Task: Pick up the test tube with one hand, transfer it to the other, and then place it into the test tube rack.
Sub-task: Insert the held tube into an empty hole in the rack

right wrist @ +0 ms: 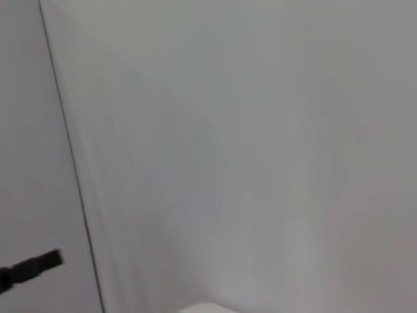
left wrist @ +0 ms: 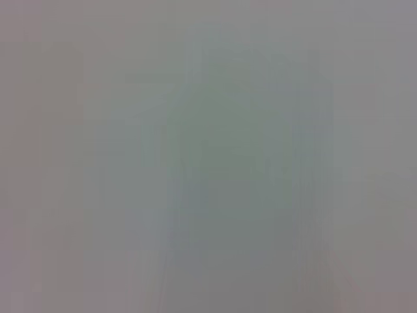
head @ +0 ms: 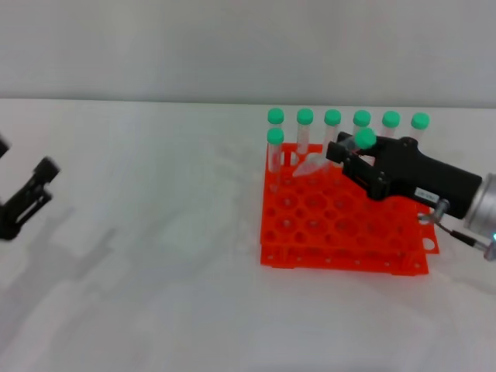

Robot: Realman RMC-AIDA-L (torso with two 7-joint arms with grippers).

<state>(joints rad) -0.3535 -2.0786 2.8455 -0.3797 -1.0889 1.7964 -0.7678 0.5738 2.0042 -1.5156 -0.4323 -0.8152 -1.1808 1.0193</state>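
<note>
The orange test tube rack (head: 341, 232) stands right of centre in the head view. My right gripper (head: 346, 156), black with a small white label, hovers over the rack's back part and is shut on the test tube (head: 314, 164). The tube is tilted, with its green cap (head: 364, 139) up by the fingers and its tip down toward the rack's back left holes. My left gripper (head: 23, 156) is open and empty at the far left over the table. The left wrist view shows only blurred grey.
Several green-capped tubes (head: 332, 118) stand in the rack's back row, and one (head: 275, 138) stands at the left in the row in front of it. The white table (head: 155, 271) spreads left and in front of the rack. The right wrist view shows a pale surface and a far-off black finger (right wrist: 29, 268).
</note>
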